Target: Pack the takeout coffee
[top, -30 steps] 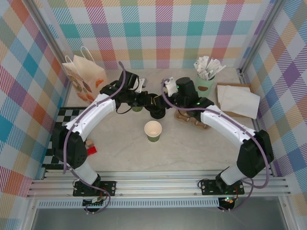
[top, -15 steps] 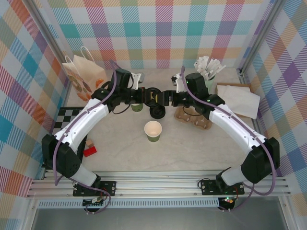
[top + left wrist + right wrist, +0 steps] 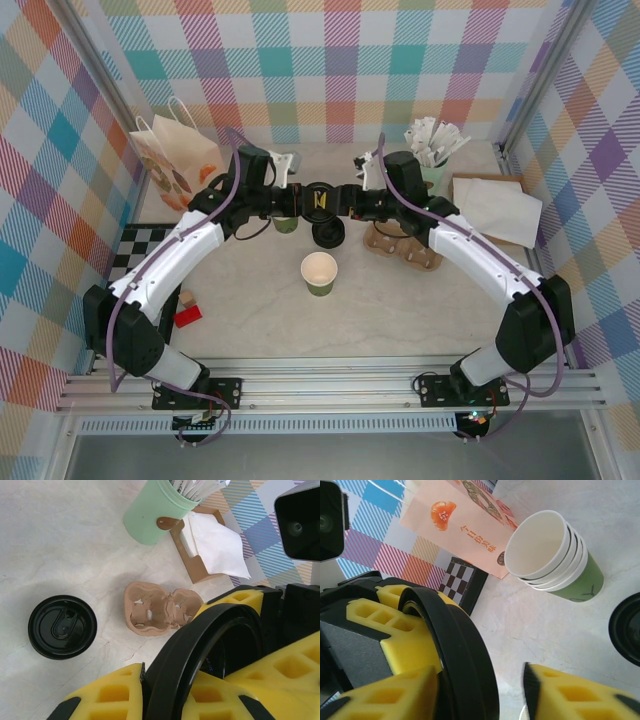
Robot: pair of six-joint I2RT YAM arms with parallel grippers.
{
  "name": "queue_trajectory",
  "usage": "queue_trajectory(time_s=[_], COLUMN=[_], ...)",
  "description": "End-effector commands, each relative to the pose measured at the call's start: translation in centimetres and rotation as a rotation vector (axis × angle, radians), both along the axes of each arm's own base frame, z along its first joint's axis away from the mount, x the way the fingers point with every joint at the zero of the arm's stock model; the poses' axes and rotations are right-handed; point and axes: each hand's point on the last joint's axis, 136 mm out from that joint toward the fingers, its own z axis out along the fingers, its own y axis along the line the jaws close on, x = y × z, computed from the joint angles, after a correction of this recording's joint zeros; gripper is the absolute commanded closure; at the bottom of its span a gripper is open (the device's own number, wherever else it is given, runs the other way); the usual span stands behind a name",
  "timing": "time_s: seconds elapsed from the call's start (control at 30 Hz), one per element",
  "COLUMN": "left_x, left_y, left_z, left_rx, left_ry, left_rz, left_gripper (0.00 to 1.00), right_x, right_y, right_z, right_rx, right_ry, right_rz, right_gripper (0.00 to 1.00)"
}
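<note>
two claws meet above the middle of the pale marbled table point(image 3: 250, 300). the left claw point(image 3: 165, 690) pinches a loose black ring lid point(image 3: 320, 199) on edge. the right claw point(image 3: 480, 670) straddles that lid, a slit of table showing beside one pad. at the far left corner leans a paper bag point(image 3: 175, 155) printed with an orange slice. white napkins point(image 3: 495, 210) lie far right. a moulded pulp carrier point(image 3: 160, 609) sits right of a loose glossy lid lying flat near the centre. stacked cups point(image 3: 555, 560) stand just left of it.
</note>
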Motion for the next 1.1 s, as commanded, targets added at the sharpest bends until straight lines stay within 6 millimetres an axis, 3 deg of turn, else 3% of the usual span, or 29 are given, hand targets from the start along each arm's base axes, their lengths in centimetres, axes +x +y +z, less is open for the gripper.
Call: queue_trajectory(time_s=[0.0, 0.13, 0.2, 0.3, 0.63, 0.8, 0.9, 1.07], left_x=[-0.3, -0.9, -1.7, -2.6, -3.4, -2.9, -2.7, -3.2], left_y=[0.2, 0.1, 0.2, 1.1, 2.6, 4.3, 5.9, 6.0], left_z=[1.7, 2.0, 2.2, 2.5, 5.5, 7.3, 8.2, 7.5], left_rx=[-0.049, -0.057, -0.054, -0.033, -0.156, -0.191, -0.206, -0.181], left_ry=[-0.036, -0.038, -0.047, -0.072, -0.125, -0.141, -0.109, 0.036], left_rz=[-0.004, -0.030, -0.053, -0.054, -0.022, 0.072, 0.153, 0.160], left_gripper=[0.96, 0.88, 0.75, 0.62, 0.35, 0.05, 0.00, 0.00], right_x=[-0.4, -0.5, -0.3, 0.0, 0.3, 0.5, 0.3, -1.2], right_y=[0.5, 0.4, 0.1, -0.4, -0.4, -1.4, -1.7, -0.3], right_z=[-0.1, 0.6, 0.8, 0.6, 1.4, 4.1, 6.4, 9.4], right_rx=[0.032, 0.038, 0.025, -0.004, -0.021, -0.110, -0.219, -0.405], right_ry=[-0.007, -0.040, -0.057, -0.073, -0.215, -0.597, -0.924, -1.478], right_rz=[0.033, 0.033, 0.015, -0.011, 0.012, 0.039, 0.091, 0.163], right_gripper=[0.66, 0.83, 0.87, 0.90, 0.92, 0.91, 0.91, 0.91])
